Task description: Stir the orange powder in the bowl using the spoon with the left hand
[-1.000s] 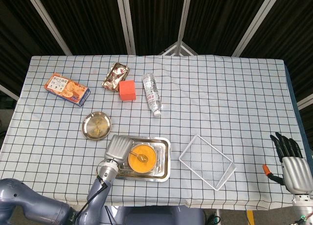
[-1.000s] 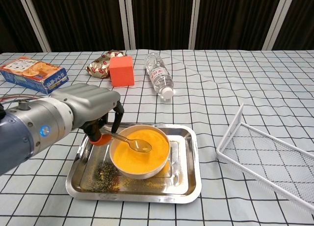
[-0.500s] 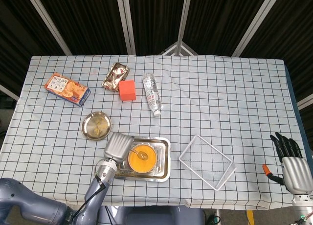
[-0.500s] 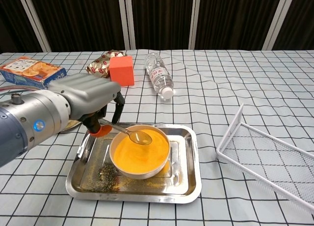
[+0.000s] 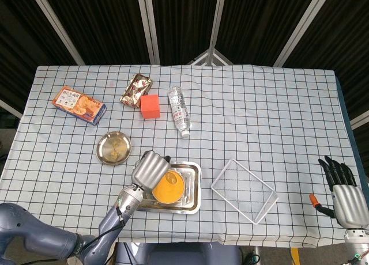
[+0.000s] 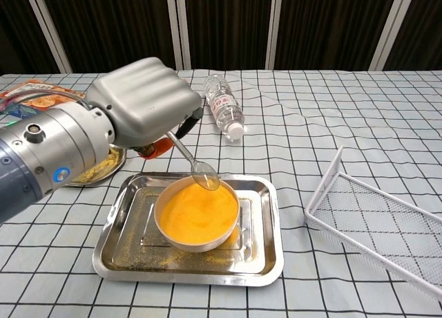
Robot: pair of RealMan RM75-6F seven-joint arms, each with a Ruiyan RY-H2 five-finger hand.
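While the head view a second ago showed the left hand [image 5: 151,169] lying low at the left rim of the bowl [image 5: 171,188], it now sits higher and further right, covering the bowl's left part, but most of the orange powder [image 5: 173,189] shows beside it. From above the spoon's handle is hidden under the hand, and I cannot tell there how the fingers lie. The bowl stands where it stood, inside the steel tray [image 5: 194,187] at the near edge of the table, with the small round dish [image 5: 113,147] just to its far left and the wire basket [image 5: 244,190] to its right. Far to the right, near the table's corner, the right hand [image 5: 343,191] hangs with its fingers spread and nothing in them, unchanged. In the chest view the change is plainer: the left hand [image 6: 141,107] has risen well above the tray [image 6: 266,252] and now hides the orange block that stood behind it, its fingers clenched around the greyish handle of the spoon [image 6: 195,164]. The spoon now slopes steeply down and right, its scoop at the far rim of the bowl [image 6: 197,236], barely meeting the orange powder [image 6: 197,209] where earlier it lay flat in the middle. My reading is that a stirring stroke has ended in a lift, so stirring may be pausing or finishing.
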